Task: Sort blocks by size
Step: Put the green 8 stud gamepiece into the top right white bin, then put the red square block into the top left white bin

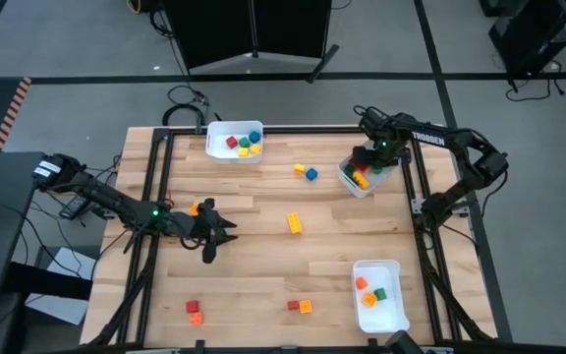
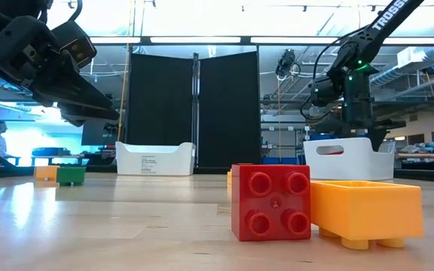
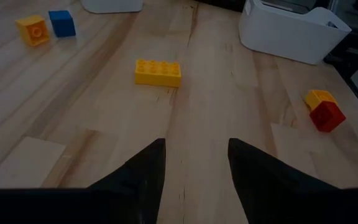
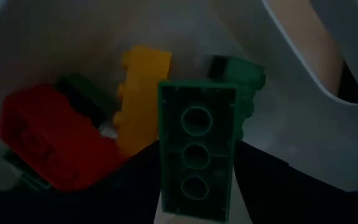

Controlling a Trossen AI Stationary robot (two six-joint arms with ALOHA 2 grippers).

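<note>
My right gripper (image 1: pixel 366 163) is down in the white bin (image 1: pixel 347 177) at the table's far right and is shut on a long green brick (image 4: pixel 196 155). Under it in the bin lie a red brick (image 4: pixel 48 146), a yellow brick (image 4: pixel 140 93) and another green one (image 4: pixel 241 78). My left gripper (image 1: pixel 219 236) is open and empty, raised above the table's left middle (image 2: pixel 100 105). A small orange block (image 1: pixel 195 208) lies just beside it. A long yellow brick (image 3: pixel 158 72) lies on the table ahead of its fingers. My right gripper pinches the green brick's two long sides (image 4: pixel 166 186) between its two fingers, which lie across the brick. The brick's hollow underside (image 4: pixel 196 118) faces the wrist camera. The fingers point down into the bin, and the brick stands out past the fingertips above the bricks there.
A white bin (image 1: pixel 214 147) with several blocks stands at the far edge; another (image 1: pixel 391 313) stands near right. Loose blocks: yellow and blue (image 1: pixel 306 172), the long yellow one (image 1: pixel 293 223), red and orange pairs (image 1: pixel 194 312) (image 1: pixel 300 306) near the front edge.
</note>
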